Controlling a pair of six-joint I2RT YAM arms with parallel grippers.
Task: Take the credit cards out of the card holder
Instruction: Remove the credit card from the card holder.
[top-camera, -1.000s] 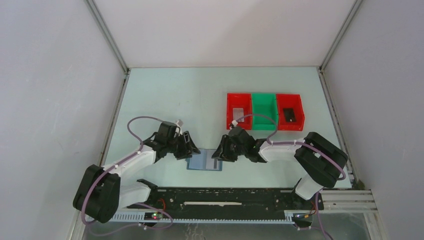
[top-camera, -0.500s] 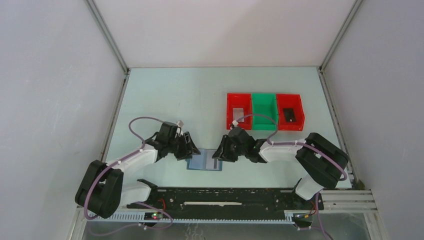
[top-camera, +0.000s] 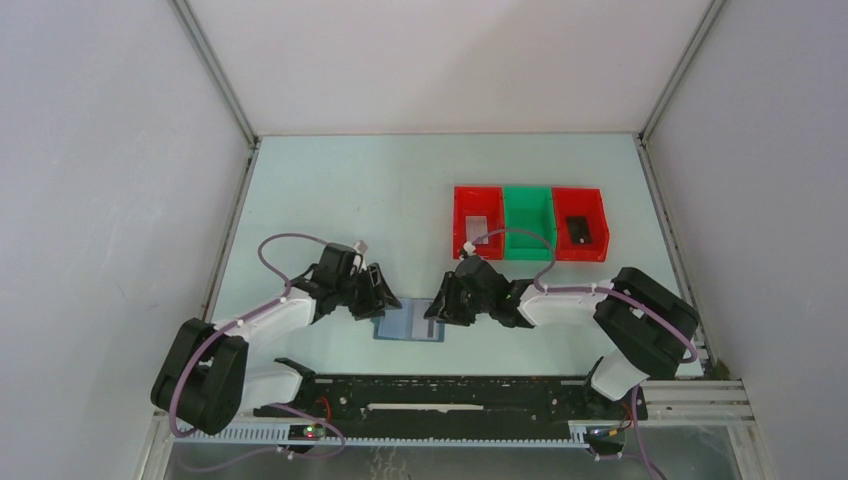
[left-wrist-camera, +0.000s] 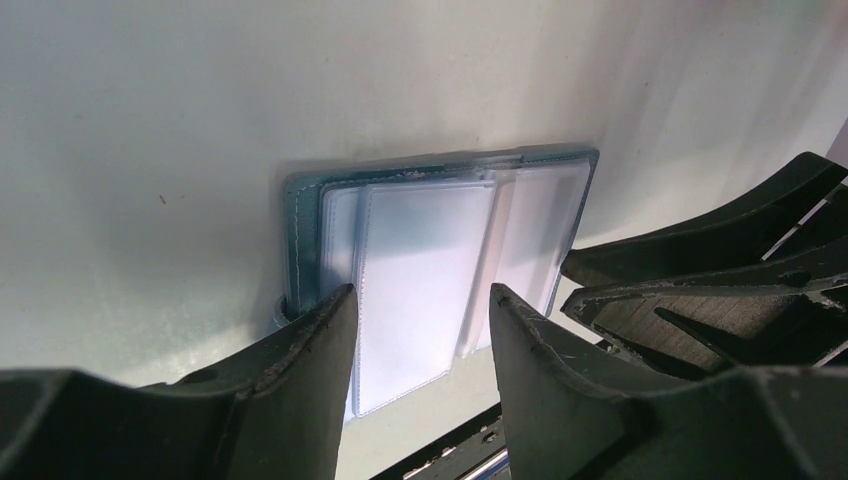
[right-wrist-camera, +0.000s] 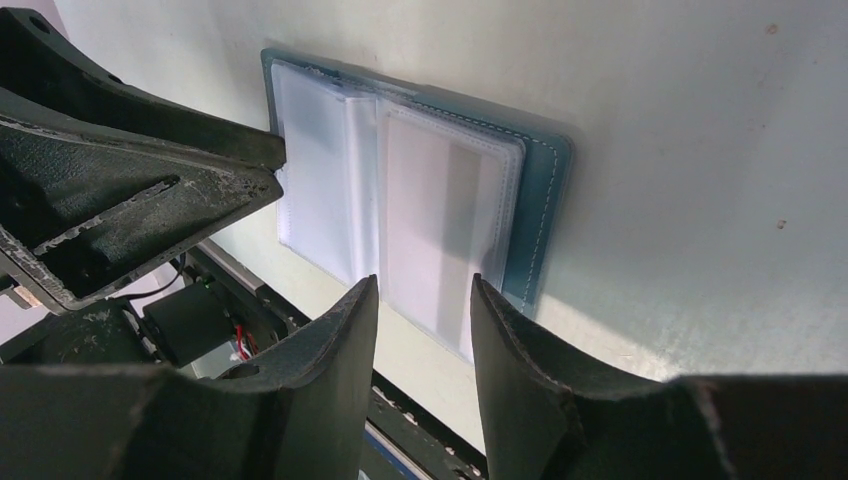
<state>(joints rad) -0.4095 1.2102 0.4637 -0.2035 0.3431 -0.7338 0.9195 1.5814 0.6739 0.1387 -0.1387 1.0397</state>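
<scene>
Both my arms low, elbows out. Left gripper (top-camera: 386, 302) at card holder (top-camera: 408, 327) left edge, right gripper (top-camera: 436, 308) at its right edge, both spread, pinching nothing. One holder. Beyond it three bins (top-camera: 528, 190), with grey card (top-camera: 478, 226) and black card (top-camera: 578, 228).

- The left arm (top-camera: 265, 320) and the right arm (top-camera: 555, 303) are showing white links with black joints.
- A purple cable (top-camera: 295, 236) is looping along each.
</scene>
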